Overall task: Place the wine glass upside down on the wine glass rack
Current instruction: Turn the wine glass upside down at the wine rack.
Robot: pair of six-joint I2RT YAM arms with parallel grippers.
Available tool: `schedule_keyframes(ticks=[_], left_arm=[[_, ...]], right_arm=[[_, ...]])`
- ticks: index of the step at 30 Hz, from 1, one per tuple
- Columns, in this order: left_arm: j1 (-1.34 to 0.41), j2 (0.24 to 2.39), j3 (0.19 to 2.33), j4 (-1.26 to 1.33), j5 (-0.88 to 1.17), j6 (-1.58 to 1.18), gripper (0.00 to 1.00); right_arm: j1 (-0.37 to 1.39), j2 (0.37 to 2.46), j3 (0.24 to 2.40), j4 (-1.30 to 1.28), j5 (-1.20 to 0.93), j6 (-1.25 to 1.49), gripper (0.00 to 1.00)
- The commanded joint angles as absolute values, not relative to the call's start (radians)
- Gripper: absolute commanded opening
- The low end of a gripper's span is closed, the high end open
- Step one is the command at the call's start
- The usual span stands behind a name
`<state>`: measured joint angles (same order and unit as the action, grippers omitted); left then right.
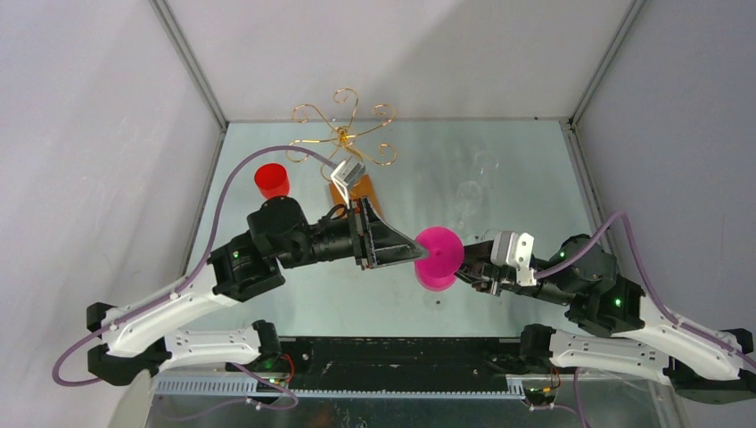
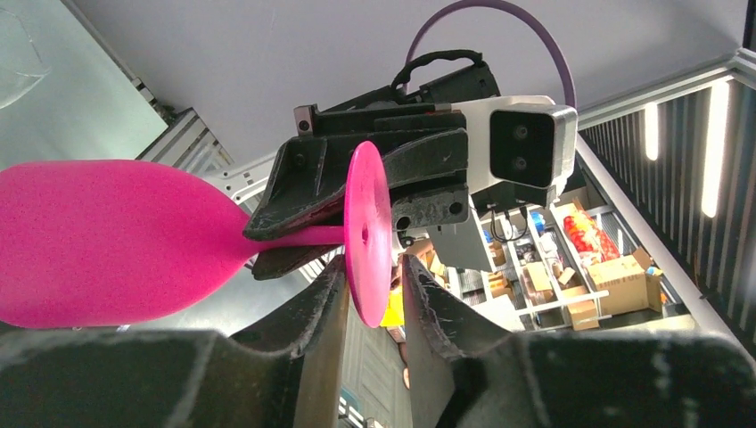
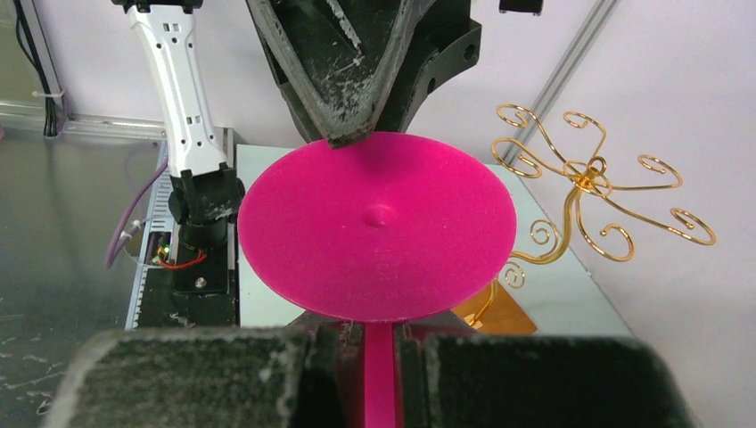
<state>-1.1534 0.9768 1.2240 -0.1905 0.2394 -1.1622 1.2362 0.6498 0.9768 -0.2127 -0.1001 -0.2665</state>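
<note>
I have the wine glass (image 1: 439, 257) in the middle of the top view, upside down between the two arms and well short of the wine glass rack (image 1: 343, 134). The rack stands at the upper centre of that frame, against the far edge of the table (image 1: 535, 178), with its gold scrolls empty. Part of its brown base (image 1: 365, 190) is hidden behind my left arm's camera housing.

My right tool (image 1: 468, 270) comes in from the right and is clamped on the pink stem (image 3: 379, 374). In the right wrist view the stem sits tight between the two black pads at the bottom edge. The round foot (image 3: 379, 223) fills the centre there, turned flat toward the lens.

My left tool (image 1: 417, 254) reaches in from the left. In its wrist view the rim of the foot sits in the narrow gap between its two fingers (image 2: 312, 312), and the pink bowl (image 2: 107, 241) fills the left side of the frame. I cannot tell whether those fingers are actually pressing on the rim or only sit to either side of it.

A red cup (image 1: 272, 180) stands at the upper left of the table, to the left of the rack. Some faint clear glasses (image 1: 471, 192) stand in the upper right part.
</note>
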Motion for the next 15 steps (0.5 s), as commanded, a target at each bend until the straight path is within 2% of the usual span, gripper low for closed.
schedule_keyframes(ticks=[1, 10, 15], left_arm=[[-1.146, 0.965, 1.214, -0.188, 0.241, -1.165, 0.31], [-1.143, 0.958, 1.200, -0.194, 0.258, -1.180, 0.24], [-1.139, 0.939, 1.175, -0.185, 0.270, -1.193, 0.13]], right_arm=[[1.247, 0.662, 0.976, -0.154, -0.068, -0.283, 0.00], [1.250, 0.675, 0.976, -0.151, -0.071, -0.283, 0.00], [1.252, 0.675, 0.976, -0.140, -0.062, -0.293, 0.00]])
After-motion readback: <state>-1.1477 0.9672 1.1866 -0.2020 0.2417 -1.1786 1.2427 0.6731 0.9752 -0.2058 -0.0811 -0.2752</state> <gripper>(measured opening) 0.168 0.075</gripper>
